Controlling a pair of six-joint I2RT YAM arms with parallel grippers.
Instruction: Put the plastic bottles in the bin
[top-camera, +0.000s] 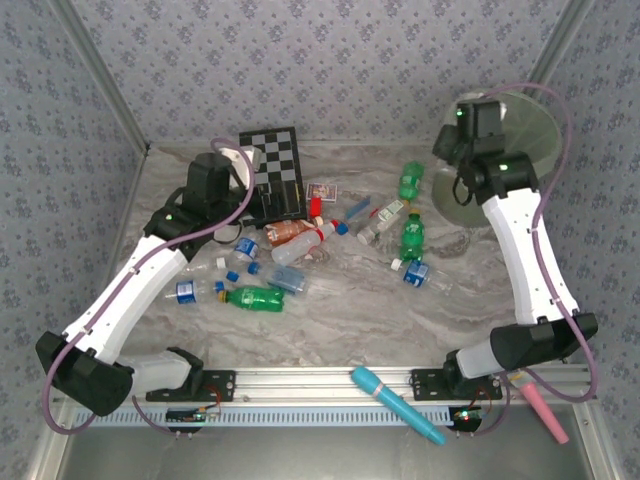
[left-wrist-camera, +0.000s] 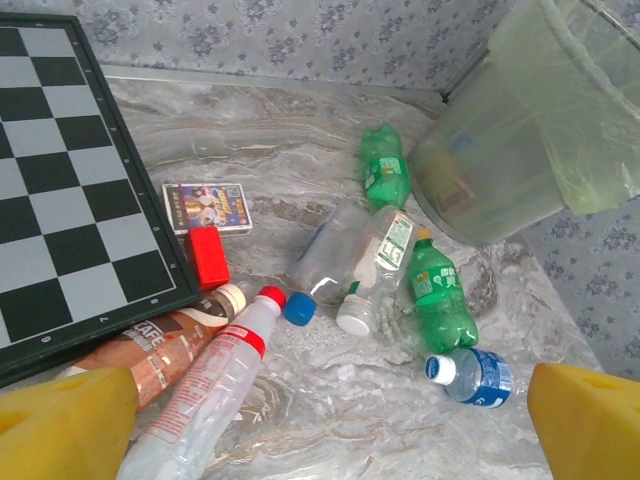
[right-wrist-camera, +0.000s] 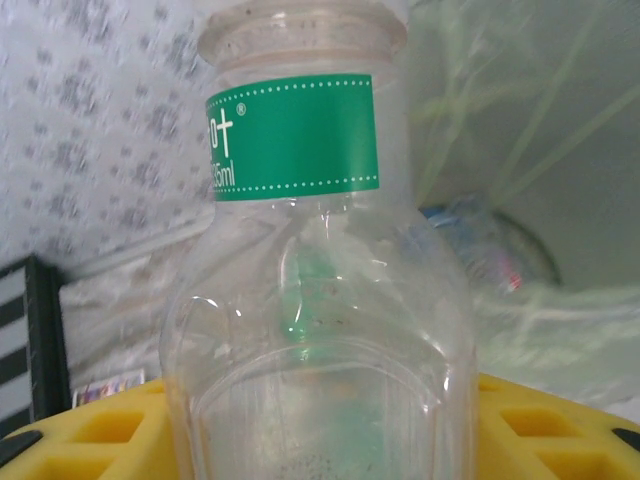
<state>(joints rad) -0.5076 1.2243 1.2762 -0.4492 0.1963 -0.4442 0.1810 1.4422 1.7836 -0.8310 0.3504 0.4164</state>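
My right gripper (right-wrist-camera: 320, 430) is shut on a clear plastic bottle (right-wrist-camera: 300, 300) with a green label, its yellow fingers (right-wrist-camera: 90, 430) on both sides. It hangs before the mouth of the bin (right-wrist-camera: 540, 150), whose pale green bag holds another bottle (right-wrist-camera: 470, 230). My left gripper (left-wrist-camera: 330, 420) is open above the bottles on the table. Below it lie a red-capped clear bottle (left-wrist-camera: 215, 385), a brownish one (left-wrist-camera: 150, 350), two green ones (left-wrist-camera: 442, 290) (left-wrist-camera: 384, 165), a blue-labelled one (left-wrist-camera: 475, 375) and a clear pair (left-wrist-camera: 375, 260). The bin (top-camera: 515, 150) stands at the far right.
A checkerboard (top-camera: 275, 165) lies at the back left, with a small card box (left-wrist-camera: 207, 207) and a red block (left-wrist-camera: 208, 255) beside it. More bottles (top-camera: 255, 298) lie left of centre. A blue stick (top-camera: 395, 400) and a pink stick (top-camera: 540, 400) rest on the front rail.
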